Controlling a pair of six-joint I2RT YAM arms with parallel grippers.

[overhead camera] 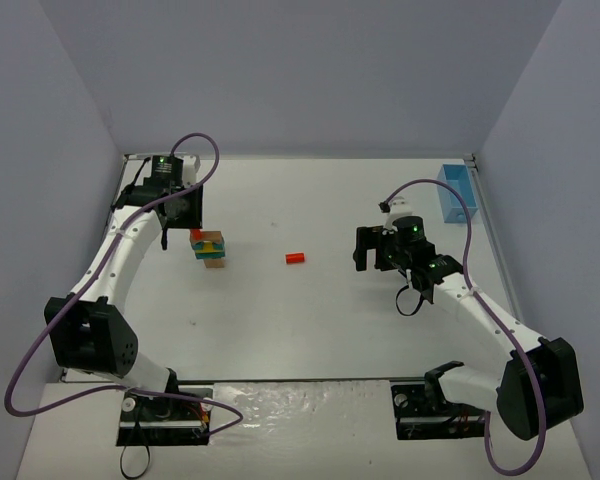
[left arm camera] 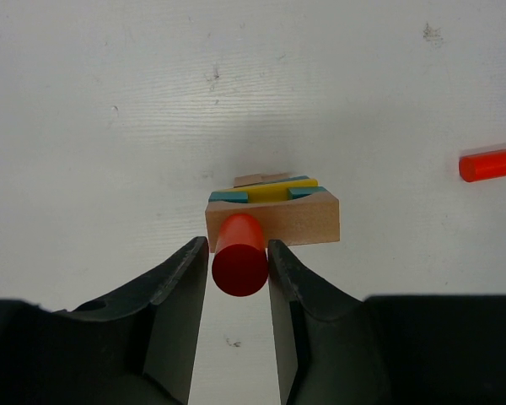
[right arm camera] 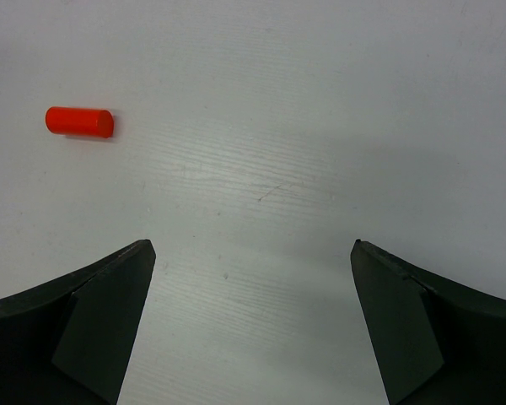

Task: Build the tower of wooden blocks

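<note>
A white desk [overhead camera: 280, 330] is seen, with pale grey walls around it. The left gripper [left arm camera: 238, 246] is clenched on a red cylinder [left arm camera: 240, 260], which is held by its sides between the two fingers. Just past it, the wood block tower [left arm camera: 272, 211] is found, toward the far left corner of the desk. A tan block [left arm camera: 308, 221] is seen at the bottom, with teal and yellow pieces laid on it and another tan block on top. Whether the held cylinder touches the tower cannot be told.

A second red cylinder [overhead camera: 296, 258] is left lying near the middle of the desk, well apart from the tower. The right gripper [right arm camera: 253, 246] is opened wide with nothing in it, and it is hung over bare desk nearer the right edge. A light-blue bin [overhead camera: 455, 192] is kept in the far right corner.

The step in hand is judged to be the placing of the first red top piece. Next, the cylinder would need to be brought over the top tan block, lowered gently and let go, so that nothing is knocked. The loose cylinder would then need to be picked up.
</note>
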